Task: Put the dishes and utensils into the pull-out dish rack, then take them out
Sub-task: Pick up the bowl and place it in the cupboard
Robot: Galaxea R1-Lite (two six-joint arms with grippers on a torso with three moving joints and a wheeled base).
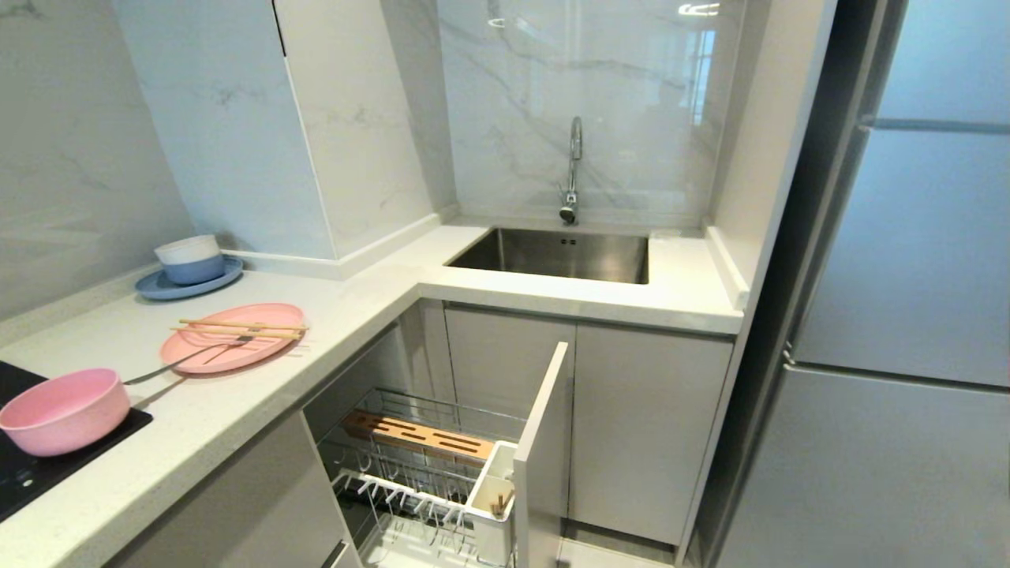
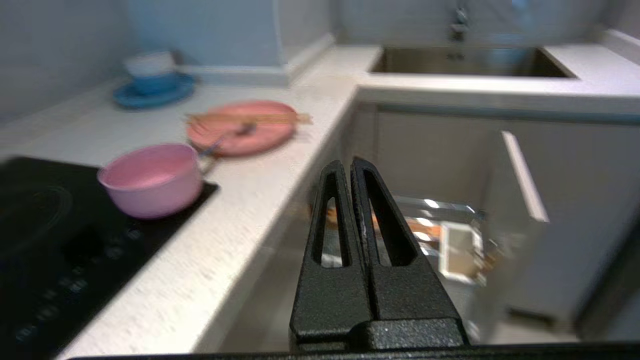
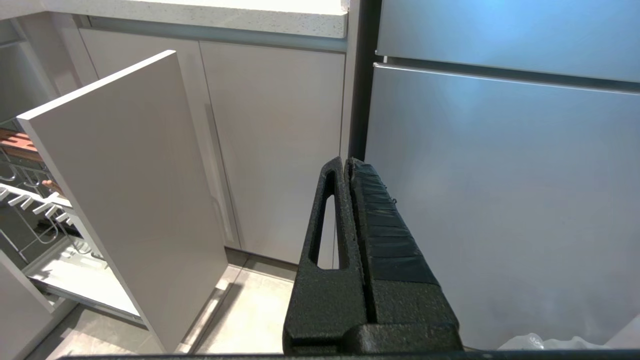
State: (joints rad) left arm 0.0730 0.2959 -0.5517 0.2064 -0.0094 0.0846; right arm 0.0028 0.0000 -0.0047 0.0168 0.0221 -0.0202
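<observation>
The left gripper [image 2: 348,165] is pressed shut with nothing between its fingers, held in the air off the edge of the counter [image 1: 331,315] and above the pulled-out dish rack [image 1: 410,465]. Ahead of it and to its left, the pink bowl [image 2: 152,177] sits partly on the corner of the black cooktop [image 2: 45,240]. A little farther beyond the bowl lies the pink plate [image 2: 240,127], with the chopsticks [image 1: 241,329] laid across it and the fork [image 1: 189,359] resting with its head on the plate and its handle reaching toward the bowl. Past the plate, near the wall, a blue plate [image 1: 188,284] carries stacked blue and white bowls [image 1: 189,259]. Below and just beyond the fingertips, the rack stands open from the cabinet, its wooden strip [image 1: 418,435] and white cup [image 1: 493,489] showing; no dishes are in it.

The right gripper [image 3: 347,162] is also closed and empty, low down, facing the grey cabinet doors [image 3: 270,150] and the fridge [image 3: 500,200], with the rack's front panel [image 3: 125,190] off to its left.
</observation>
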